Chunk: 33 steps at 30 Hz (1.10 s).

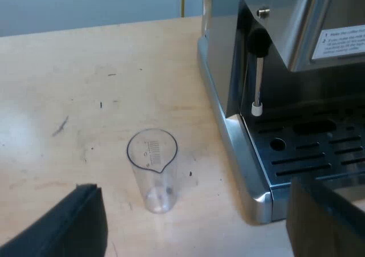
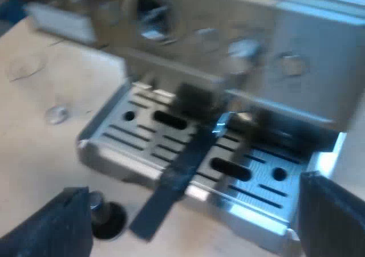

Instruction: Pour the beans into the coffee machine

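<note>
Holding a measuring glass [image 1: 153, 171], scuffed pale table [image 1: 85, 74] meets bluish wall [image 1: 85, 6].

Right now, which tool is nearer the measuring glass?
Left. The left tool hangs open above the measuring glass, which stands on the table beside the espresso machine. The right tool, also open, faces the machine's drip tray, farther off.

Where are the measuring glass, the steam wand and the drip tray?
measuring glass [image 1: 155, 183], left wrist view, clear wall below the spout.
steam wand [image 1: 259, 77], left wrist view, metal tube.
drip tray [image 1: 319, 151], left wrist view, slotted grate.
</note>
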Available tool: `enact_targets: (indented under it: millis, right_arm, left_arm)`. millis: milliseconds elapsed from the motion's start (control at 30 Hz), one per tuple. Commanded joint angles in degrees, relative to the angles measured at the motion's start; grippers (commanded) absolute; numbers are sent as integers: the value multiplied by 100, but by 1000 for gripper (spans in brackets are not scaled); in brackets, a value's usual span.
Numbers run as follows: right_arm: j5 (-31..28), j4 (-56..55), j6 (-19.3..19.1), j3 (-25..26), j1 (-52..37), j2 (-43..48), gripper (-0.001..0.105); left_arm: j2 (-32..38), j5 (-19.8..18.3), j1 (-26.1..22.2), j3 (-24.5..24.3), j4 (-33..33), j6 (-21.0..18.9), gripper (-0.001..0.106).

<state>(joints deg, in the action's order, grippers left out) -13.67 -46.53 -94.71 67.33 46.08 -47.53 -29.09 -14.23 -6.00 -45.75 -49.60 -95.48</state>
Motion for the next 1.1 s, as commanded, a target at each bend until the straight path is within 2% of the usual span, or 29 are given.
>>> enact_targets:
  millis: [33, 133, 333, 467, 633, 833, 1100]
  right_arm:
    - [456, -134, -116, 112, -661, 53, 79]
    - [621, -270, -240, 110, -1374, 140, 79]
    - [637, -394, -776, 110, -2476, 454, 79]
    - [893, -419, -987, 110, -3040, 728, 79]
    - [1058, -658, -1430, 110, -3890, 1032, 79]
    - [1306, -862, -1374, 110, -4345, 1346, 79]
    - [1306, -947, -1349, 110, -4344, 2063, 79]
  left_arm:
    - [44, -74, 25, -58, 19, -75, 67]
    - [54, -259, 25, -100, -1, -122, 67]
    - [299, -263, 25, -209, -184, -163, 67]
    - [558, -263, 25, -208, -314, -163, 67]
    - [886, -277, 153, -208, -332, -163, 67]
    - [1147, -277, 506, -208, -332, -153, 67]
    - [1717, -277, 582, -208, -332, -153, 67]
